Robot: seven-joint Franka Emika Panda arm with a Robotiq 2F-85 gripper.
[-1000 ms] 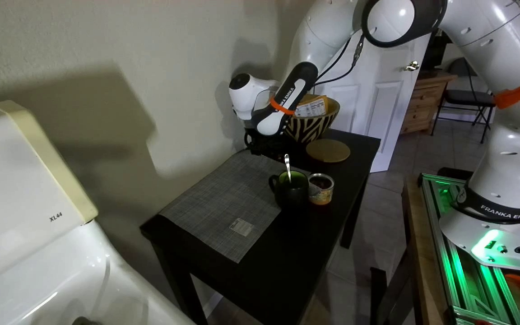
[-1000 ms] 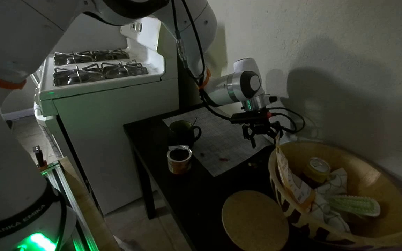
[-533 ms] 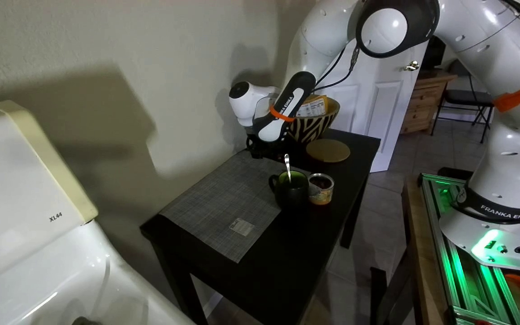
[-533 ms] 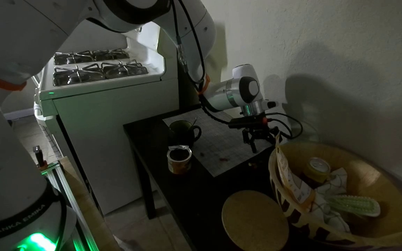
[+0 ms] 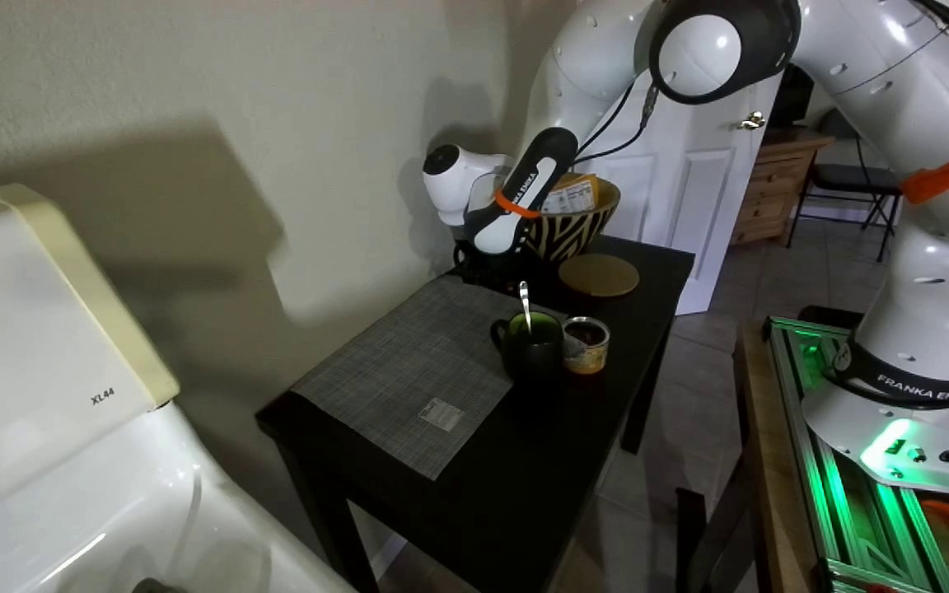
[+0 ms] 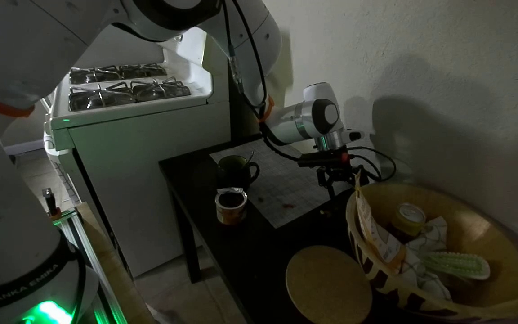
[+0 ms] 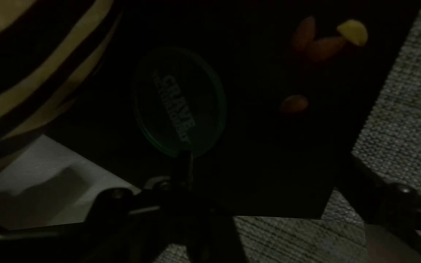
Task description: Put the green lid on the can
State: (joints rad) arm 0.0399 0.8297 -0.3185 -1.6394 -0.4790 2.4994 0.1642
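The green lid (image 7: 181, 102) lies flat on the black table, dim in the wrist view, with pale lettering on it. It is hidden in both exterior views. My gripper (image 7: 265, 157) is open and empty; it also shows in an exterior view (image 6: 342, 182). In the wrist view its left fingertip overlaps the lid's lower edge; I cannot tell whether they touch. The right finger is over the placemat, well right of the lid. The can (image 5: 586, 346), with its foil top peeled back and dark contents, stands upright beside the mug; it also shows in an exterior view (image 6: 231, 209).
A striped basket (image 6: 502, 234) with a packet, yellow can and cloth stands close beside the gripper and lid. A dark mug (image 5: 530, 354) holds a spoon. A round tan board (image 6: 328, 285) and grey placemat (image 5: 417, 371) lie on the table. Several nuts (image 7: 322, 49) lie near the lid.
My arm first moved down towards the table. Over the last half second the gripper shifted slightly towards the basket and stays open. The can and mug have not moved.
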